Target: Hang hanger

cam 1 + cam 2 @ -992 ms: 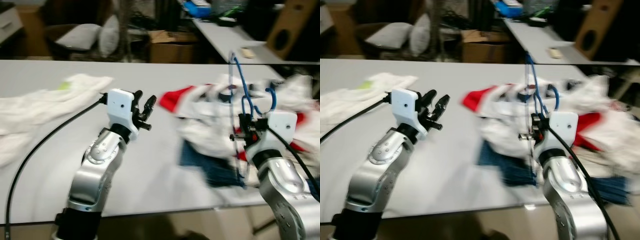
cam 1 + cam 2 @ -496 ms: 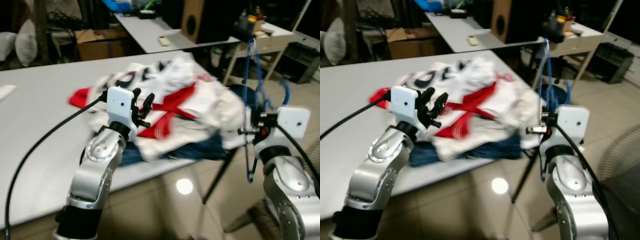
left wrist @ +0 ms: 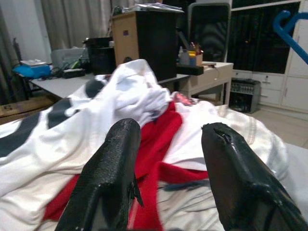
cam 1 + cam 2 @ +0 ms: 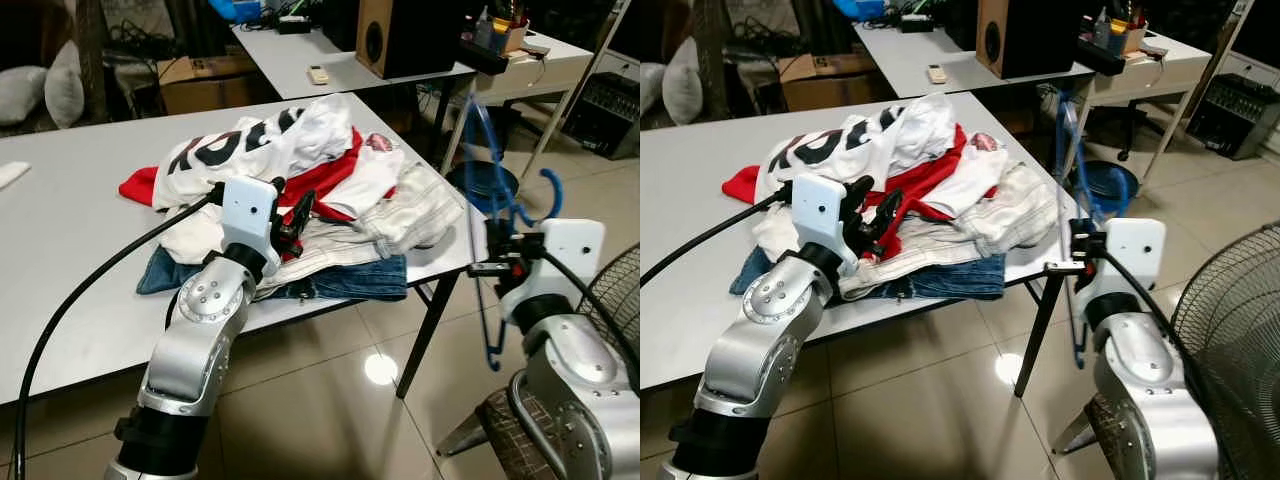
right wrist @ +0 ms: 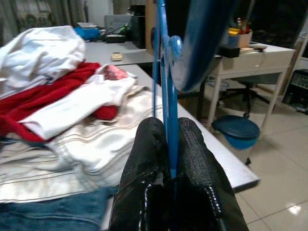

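A blue wire hanger (image 4: 551, 183) stands upright in my right gripper (image 4: 497, 262), which is shut on it near the hook. That gripper hangs off the right end of the white table (image 4: 80, 300), over the tiled floor. My left gripper (image 4: 291, 218) is open, held above the table in front of a pile of clothes (image 4: 300, 165). The pile holds white, red and denim pieces. In the left wrist view the two fingers (image 3: 120, 149) are spread apart with nothing between them and the pile behind.
A standing fan (image 4: 1230, 320) is close on my right. A blue bin (image 4: 1108, 184) sits on the floor past the table's corner. A second table with a speaker (image 4: 398, 35) stands behind. Open tiled floor lies ahead on the right.
The camera has swung right, so the clothes pile now sits left of centre and the floor and fan have come into view. Both arms have moved a little, with the right still gripping the hanger.
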Controlling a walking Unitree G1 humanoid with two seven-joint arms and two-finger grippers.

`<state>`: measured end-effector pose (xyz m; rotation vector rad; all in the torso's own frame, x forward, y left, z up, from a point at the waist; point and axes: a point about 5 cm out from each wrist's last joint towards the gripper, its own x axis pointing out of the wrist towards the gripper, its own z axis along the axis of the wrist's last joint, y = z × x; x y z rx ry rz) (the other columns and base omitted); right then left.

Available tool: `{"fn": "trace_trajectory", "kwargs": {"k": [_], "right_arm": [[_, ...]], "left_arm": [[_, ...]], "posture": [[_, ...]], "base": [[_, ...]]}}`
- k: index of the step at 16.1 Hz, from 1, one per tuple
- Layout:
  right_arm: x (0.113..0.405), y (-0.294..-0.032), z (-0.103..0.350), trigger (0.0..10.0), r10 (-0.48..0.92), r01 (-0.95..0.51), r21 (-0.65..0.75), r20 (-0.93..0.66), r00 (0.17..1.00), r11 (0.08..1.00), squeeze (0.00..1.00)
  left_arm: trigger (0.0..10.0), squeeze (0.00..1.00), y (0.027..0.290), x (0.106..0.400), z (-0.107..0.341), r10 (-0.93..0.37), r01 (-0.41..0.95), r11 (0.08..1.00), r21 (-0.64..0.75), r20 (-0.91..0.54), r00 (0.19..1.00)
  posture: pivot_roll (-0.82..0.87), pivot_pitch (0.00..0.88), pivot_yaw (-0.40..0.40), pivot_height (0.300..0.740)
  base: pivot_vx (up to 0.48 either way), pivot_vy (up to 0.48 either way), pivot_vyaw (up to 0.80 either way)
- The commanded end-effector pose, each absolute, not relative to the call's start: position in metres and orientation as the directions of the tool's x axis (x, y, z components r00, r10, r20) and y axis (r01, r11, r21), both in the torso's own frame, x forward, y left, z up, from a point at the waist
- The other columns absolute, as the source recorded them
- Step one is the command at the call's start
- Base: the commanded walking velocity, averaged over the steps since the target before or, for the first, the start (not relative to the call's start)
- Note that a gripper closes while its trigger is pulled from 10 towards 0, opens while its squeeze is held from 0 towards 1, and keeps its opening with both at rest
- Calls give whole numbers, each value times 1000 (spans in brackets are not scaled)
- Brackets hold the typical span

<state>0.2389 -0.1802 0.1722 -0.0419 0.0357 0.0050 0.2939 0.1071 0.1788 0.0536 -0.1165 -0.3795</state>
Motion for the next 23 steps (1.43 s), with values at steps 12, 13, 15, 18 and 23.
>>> {"fn": "trace_trajectory", "kwargs": {"k": [12,13,15,18,23], "right_arm": [[241,-181,177,10000,28,-28,-94,4,1000,995,0],[241,-182,177,10000,25,-24,-94,5,1000,995,0],[241,-182,177,10000,23,-22,-108,10,1000,994,0],[240,-180,177,10000,36,-35,-123,9,999,992,0],[240,-183,178,10000,6,-4,-83,18,1000,997,0]], "left_arm": [[10000,1000,112,302,179,-346,331,934,134,111,932],[10000,1000,111,302,179,-354,338,930,142,110,929],[10000,1000,113,306,178,-340,322,934,158,109,934],[10000,1000,115,308,178,-334,315,935,161,106,936],[10000,937,115,307,176,-340,325,935,141,100,935]], "posture": [[-97,0,7,740],[-98,0,9,740],[-101,0,13,740],[-104,0,12,740],[-97,0,2,740]], "base": [[301,0,0],[390,0,0],[377,0,0],[347,0,0],[264,0,320]]}}
